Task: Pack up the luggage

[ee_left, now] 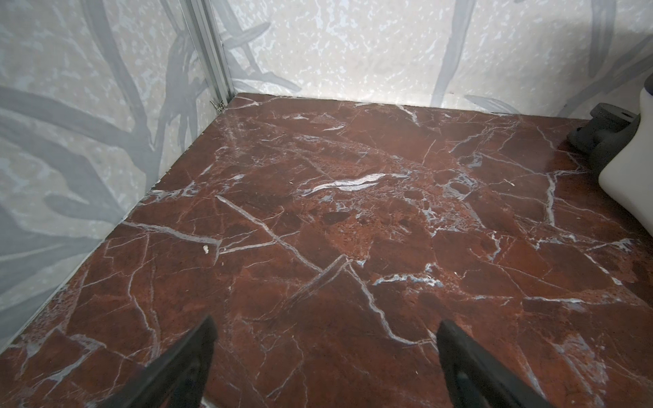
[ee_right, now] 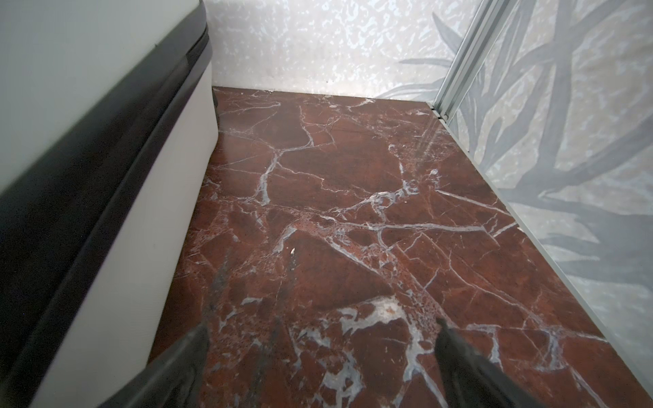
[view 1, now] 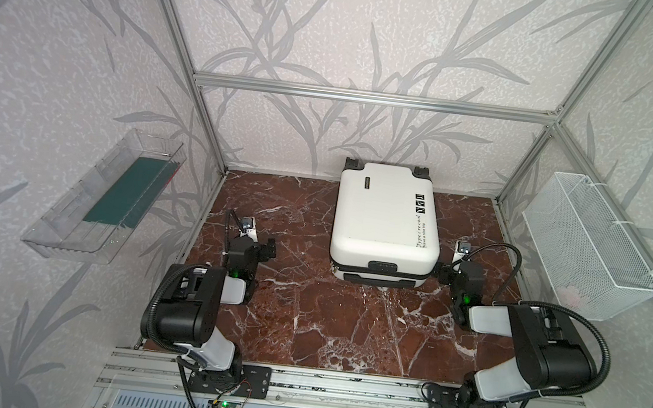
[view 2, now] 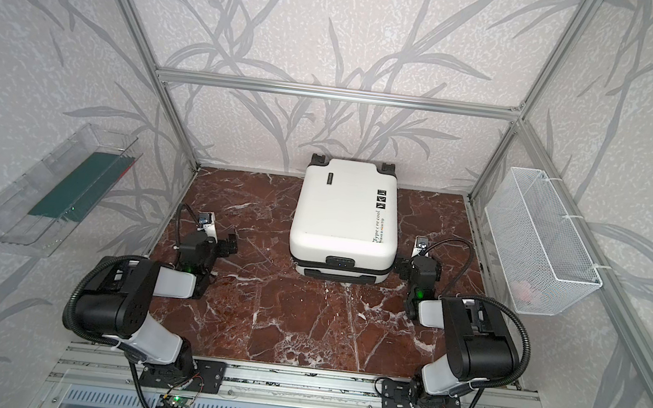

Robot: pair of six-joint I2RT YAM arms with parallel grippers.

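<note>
Top views take in the whole cell: patterned walls [view 1: 357, 28] on an aluminium frame [view 1: 370, 97] close three sides, leaving little room behind anything set at the back. Next down, the worktop [view 1: 303, 319] is a polished red-brown marble slab with white veins. It looks hard and slick, so I would expect a smooth shell to slide on it when pushed rather than hold its place.

At the back of it, a little right of centre, lies the luggage [view 1: 388, 216]. It is shut and flat on one shell, with its wheels toward the back wall and the carry handle [view 1: 382, 266] facing the arms. It is a rigid, glossy hard-shell case, probably light if empty, but too broad for the jaws to span, and the shell offers no purchase. Likely holds are the handle or the black zip band [ee_right: 92, 155] between the halves, which must open before packing.

A wire basket [view 1: 606, 228] hangs on the right wall. A clear bin [view 1: 65, 244] hangs on the left wall with a dark green flat thing [view 1: 129, 191] inside.

Smallest, the right gripper [ee_right: 321, 356] sits just beside the case's near right corner, jaws wide apart and empty. The left gripper [ee_left: 325, 367] is well apart from the case, jaws likewise spread over bare marble.
</note>
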